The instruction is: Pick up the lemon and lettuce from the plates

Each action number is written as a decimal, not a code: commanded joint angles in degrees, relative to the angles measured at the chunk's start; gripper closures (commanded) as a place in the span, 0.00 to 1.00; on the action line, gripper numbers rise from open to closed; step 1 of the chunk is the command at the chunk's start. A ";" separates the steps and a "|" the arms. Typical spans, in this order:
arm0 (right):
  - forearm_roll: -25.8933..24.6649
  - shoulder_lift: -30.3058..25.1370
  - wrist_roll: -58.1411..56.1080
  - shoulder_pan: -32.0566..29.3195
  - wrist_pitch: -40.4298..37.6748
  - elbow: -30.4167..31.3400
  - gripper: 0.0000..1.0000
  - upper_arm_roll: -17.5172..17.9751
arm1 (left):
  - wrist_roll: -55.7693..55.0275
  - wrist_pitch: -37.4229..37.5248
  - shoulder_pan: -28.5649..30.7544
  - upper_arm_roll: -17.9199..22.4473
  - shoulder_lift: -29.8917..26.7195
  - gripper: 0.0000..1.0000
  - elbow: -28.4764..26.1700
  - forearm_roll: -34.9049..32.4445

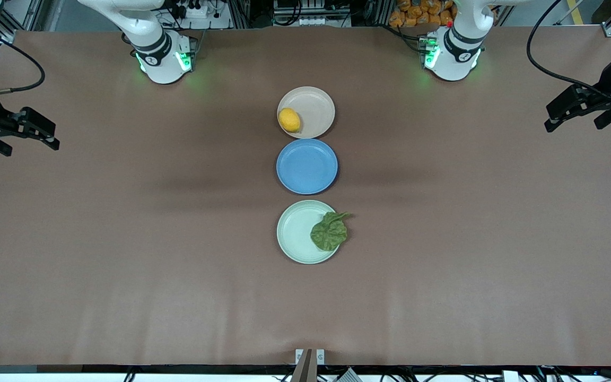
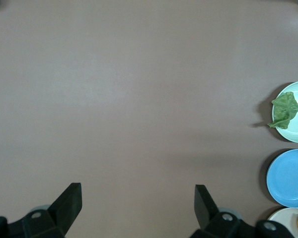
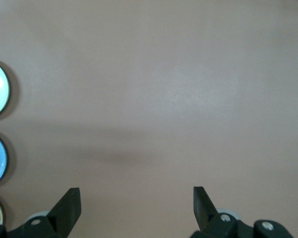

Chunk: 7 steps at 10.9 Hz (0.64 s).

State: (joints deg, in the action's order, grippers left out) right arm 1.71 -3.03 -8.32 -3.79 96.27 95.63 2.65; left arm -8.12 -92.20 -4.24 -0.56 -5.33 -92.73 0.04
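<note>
- Brown bench (image 1: pixel 125 239) carries three plates in a row around the blue plate (image 1: pixel 306 166).
- Farther from the camera than it, the beige plate (image 1: pixel 316 106) holds the lemon (image 1: pixel 289 120).
- Nearer than it, the mint plate (image 1: pixel 297 233) holds the lettuce (image 1: pixel 330 231).
- Left gripper (image 1: pixel 576 109) and right gripper (image 1: pixel 29 130) hang over the bench ends, well apart from it, jaws wide.

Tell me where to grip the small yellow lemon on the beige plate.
Grip the small oval yellow lemon across its narrow middle, coming straight down. It lies near the round beige-pink plate's rim at the right arm's end, so one finger should probably land inside the plate, not on its rim.
</note>
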 commanded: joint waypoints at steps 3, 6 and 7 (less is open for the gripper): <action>1.81 -0.93 -0.38 0.45 -1.26 0.35 0.00 0.34 | 1.35 0.17 0.47 -0.32 0.50 0.00 1.15 -0.48; 1.90 -0.75 -0.20 0.54 -1.27 0.43 0.00 0.34 | 1.62 0.17 0.12 -0.41 1.11 0.00 0.71 0.31; 1.90 -0.67 -0.20 0.63 -1.35 0.78 0.00 0.34 | 1.62 0.17 -0.41 -0.58 1.72 0.00 0.71 0.31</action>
State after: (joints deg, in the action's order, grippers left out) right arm 2.83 -3.09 -8.32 -3.26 95.25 95.63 3.05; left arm -8.07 -92.19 -4.29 -0.63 -5.08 -92.75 0.04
